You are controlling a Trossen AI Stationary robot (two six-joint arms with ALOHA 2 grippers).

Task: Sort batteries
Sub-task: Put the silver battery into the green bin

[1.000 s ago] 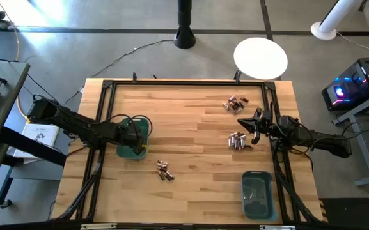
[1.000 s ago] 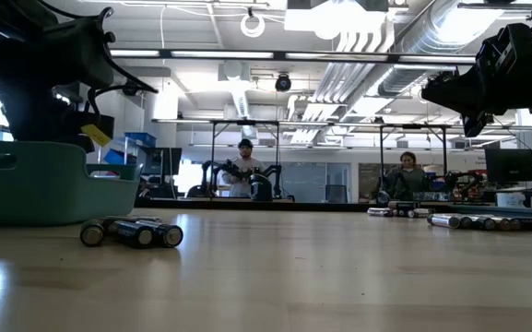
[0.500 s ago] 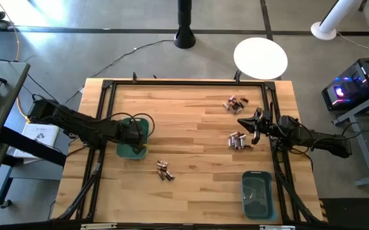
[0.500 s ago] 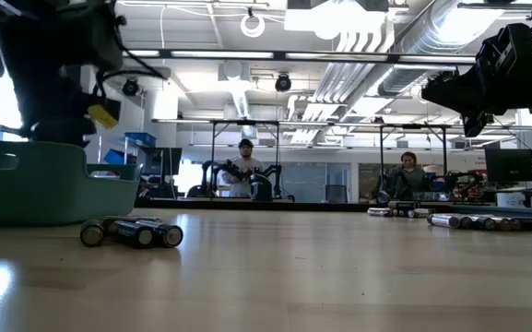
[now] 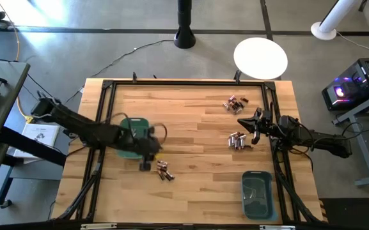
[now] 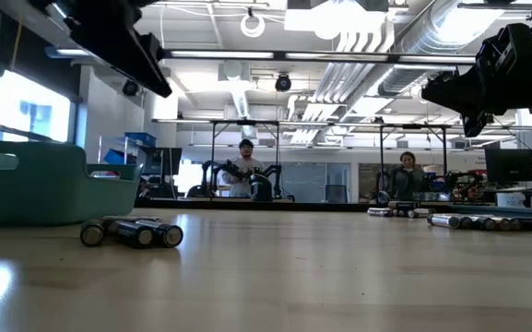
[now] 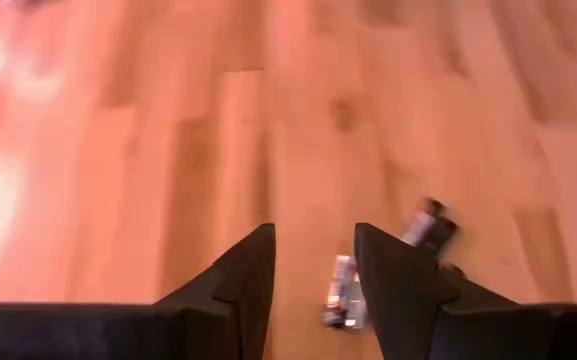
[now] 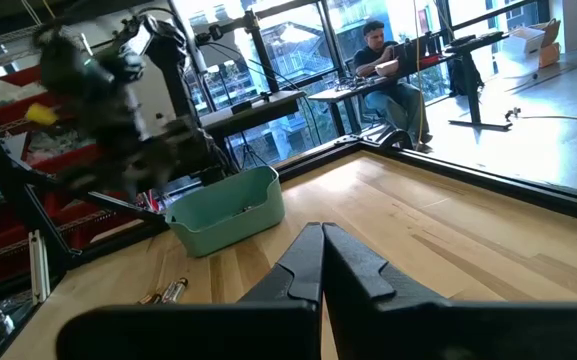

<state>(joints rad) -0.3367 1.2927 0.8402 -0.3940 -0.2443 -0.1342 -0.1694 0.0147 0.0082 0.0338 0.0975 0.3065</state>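
Left claw [image 5: 147,164]: moved off the left teal bin [image 5: 132,125] since a second ago, now out over the bare worktop [image 5: 190,128] just beside the near cluster of batteries [image 5: 164,170]; fingers [image 7: 243,280] parted, nothing between them.
Near cluster of batteries: lying on the worktop right of the left claw, unmoved; in the left wrist view, two cells just past the fingertips.
Left teal bin: on the worktop's left side, partly covered by the left arm, same spot as before.
Right claw [image 5: 256,121]: unchanged, waiting at the worktop's right edge, fingers pressed together, empty.
Middle-right batteries [image 5: 237,140]: on the worktop beside the right claw, unmoved.
Far-right batteries [image 5: 234,103]: near the far edge, unmoved.
Right teal bin [image 5: 257,195]: near right corner, unmoved.
Two seated persons [image 6: 244,171]: beyond the worktop in the low view.
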